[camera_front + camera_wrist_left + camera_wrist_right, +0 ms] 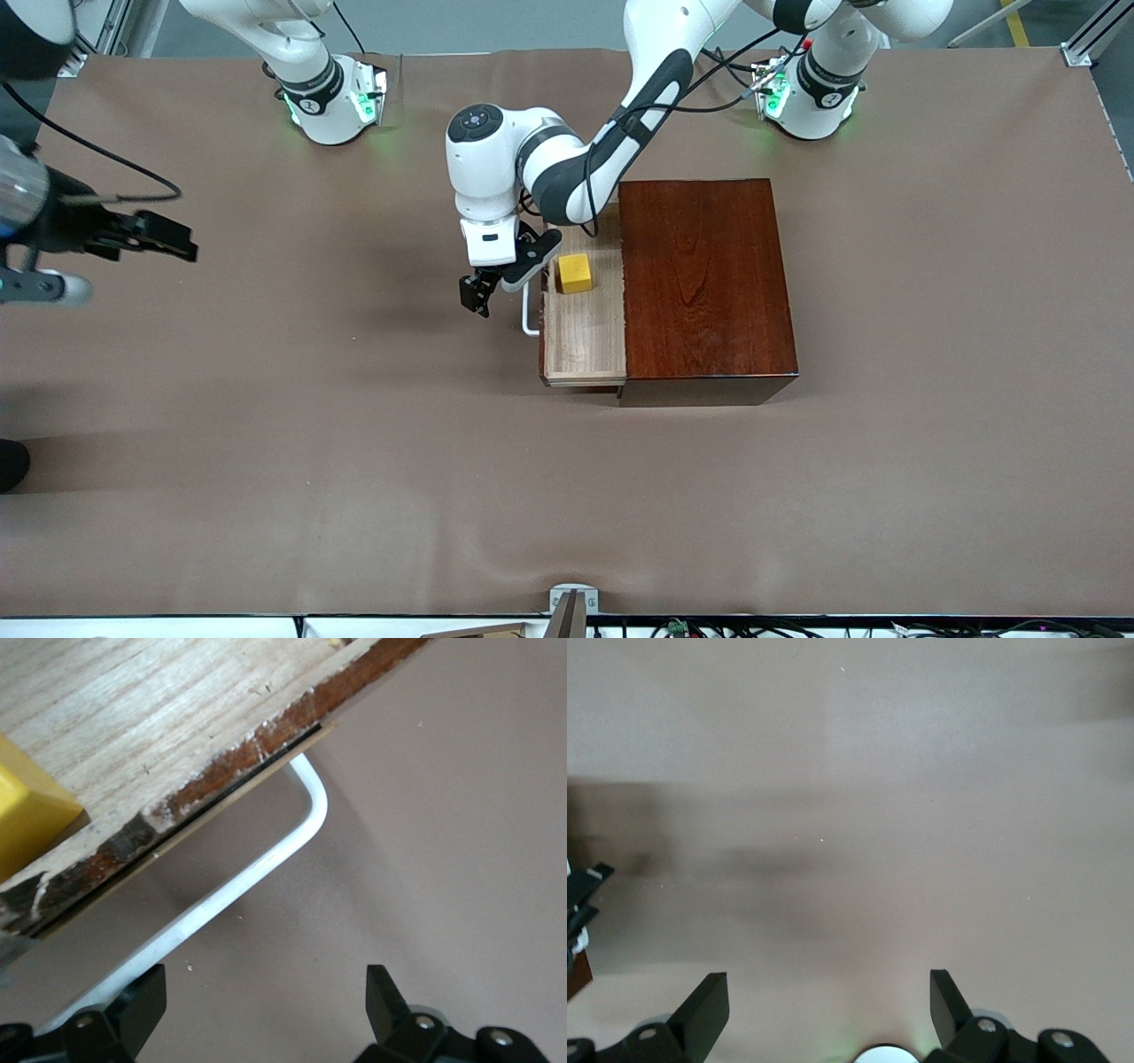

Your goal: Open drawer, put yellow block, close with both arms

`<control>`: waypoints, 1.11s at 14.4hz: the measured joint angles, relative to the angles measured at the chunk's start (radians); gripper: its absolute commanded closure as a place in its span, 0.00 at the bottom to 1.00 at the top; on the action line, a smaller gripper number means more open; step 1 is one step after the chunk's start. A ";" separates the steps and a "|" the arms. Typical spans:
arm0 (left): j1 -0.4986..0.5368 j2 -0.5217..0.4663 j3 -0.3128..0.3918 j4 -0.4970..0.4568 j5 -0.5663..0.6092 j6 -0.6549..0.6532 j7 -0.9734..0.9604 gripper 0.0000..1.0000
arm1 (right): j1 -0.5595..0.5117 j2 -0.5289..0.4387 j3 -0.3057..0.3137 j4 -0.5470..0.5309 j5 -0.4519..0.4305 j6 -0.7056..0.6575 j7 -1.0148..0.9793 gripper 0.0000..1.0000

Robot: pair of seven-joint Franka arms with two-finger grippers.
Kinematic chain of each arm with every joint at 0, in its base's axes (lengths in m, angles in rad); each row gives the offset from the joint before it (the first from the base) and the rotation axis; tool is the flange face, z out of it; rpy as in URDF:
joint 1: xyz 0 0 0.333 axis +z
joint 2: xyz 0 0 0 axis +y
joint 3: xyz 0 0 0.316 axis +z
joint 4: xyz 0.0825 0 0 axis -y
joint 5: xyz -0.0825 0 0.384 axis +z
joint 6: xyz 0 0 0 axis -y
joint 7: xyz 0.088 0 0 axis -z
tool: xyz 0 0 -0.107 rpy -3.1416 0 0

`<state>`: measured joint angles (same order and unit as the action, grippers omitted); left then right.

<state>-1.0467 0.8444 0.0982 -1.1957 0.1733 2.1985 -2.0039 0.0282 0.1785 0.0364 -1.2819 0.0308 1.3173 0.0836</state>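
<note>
Closing is what remains, so start with your right gripper (173,239): it waits over bare surface (266,443) toward the right arm's end, jaws spread wide and empty. Bring it across to share the push. Your left gripper (478,297) hovers just beside the white handle (529,310), jaws open, holding nothing. The yellow block (574,273) sits inside the open drawer (585,346). Press squarely on the drawer's front, evenly, so the tray slides straight into the mahogany box (704,283).
</note>
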 measured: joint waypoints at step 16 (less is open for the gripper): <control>0.063 -0.018 0.027 0.021 0.001 -0.343 0.000 0.00 | -0.093 -0.203 0.010 -0.245 -0.016 0.113 -0.117 0.00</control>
<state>-0.9842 0.8262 0.1253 -1.1743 0.1738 1.8553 -2.0042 -0.0650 -0.0247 0.0466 -1.5273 0.0144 1.4302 -0.0338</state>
